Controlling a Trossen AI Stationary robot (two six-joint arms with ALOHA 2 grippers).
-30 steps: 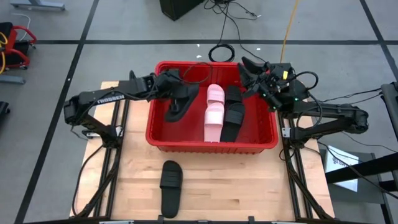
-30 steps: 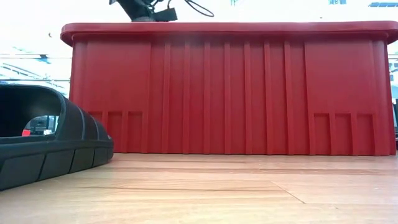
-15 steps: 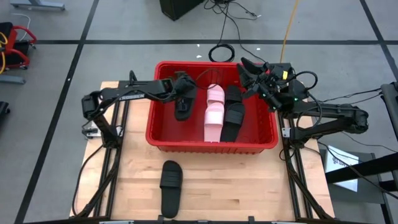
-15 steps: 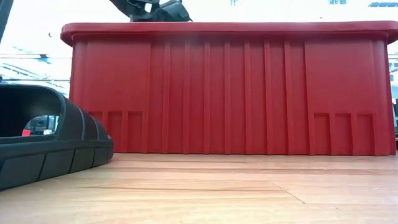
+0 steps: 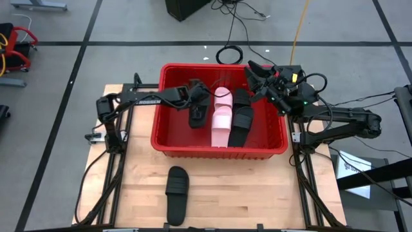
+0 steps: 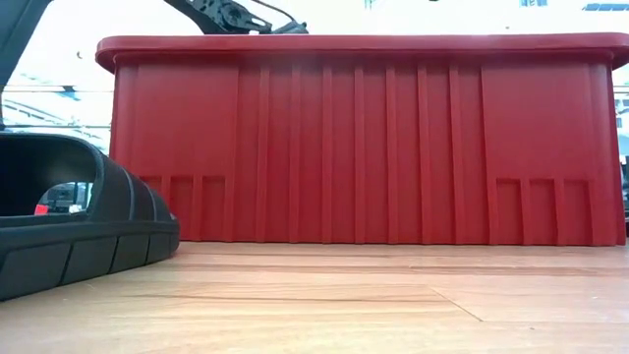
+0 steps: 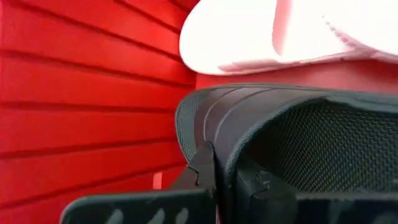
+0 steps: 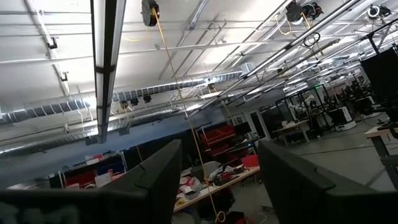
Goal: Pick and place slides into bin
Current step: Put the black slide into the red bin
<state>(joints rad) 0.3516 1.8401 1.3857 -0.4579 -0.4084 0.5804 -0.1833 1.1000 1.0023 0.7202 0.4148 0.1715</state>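
Note:
The red bin [image 5: 168,135] stands on the far half of the wooden table; the low view shows its ribbed near wall [image 6: 364,147]. In it lie two light pink slides [image 5: 221,117] and two black slides [image 5: 242,116]. My left gripper [image 5: 193,102] reaches into the bin from the left and is shut on another black slide [image 5: 197,111], right beside the pink ones [image 7: 280,31]. One black slide [image 5: 177,192] lies sole down on the table in front of the bin, and also shows in the low view [image 6: 69,226]. My right gripper [image 5: 256,72] is open and empty above the bin's far right corner, pointing upward. My left gripper pinches the black slide's wide strap at its edge [image 7: 214,134], one finger [image 7: 200,169] on the strap's outer face and the other [image 7: 255,183] under the strap. The fingers come from the table's left, slanting down. Whether the sole touches the bin's floor I cannot tell.
The bin's rim [image 5: 219,153] and walls stand high around the slides. Bare wood lies in front of the bin on either side of the lone black slide. Cables [image 5: 228,53] lie on the floor behind the table.
My left gripper has carried the black slide inside the bin toward the table's right edge, from near the bin's left wall to just beside the pink slides. The slide has turned from slanting to nearly in line with them. It stays shut on the slide.

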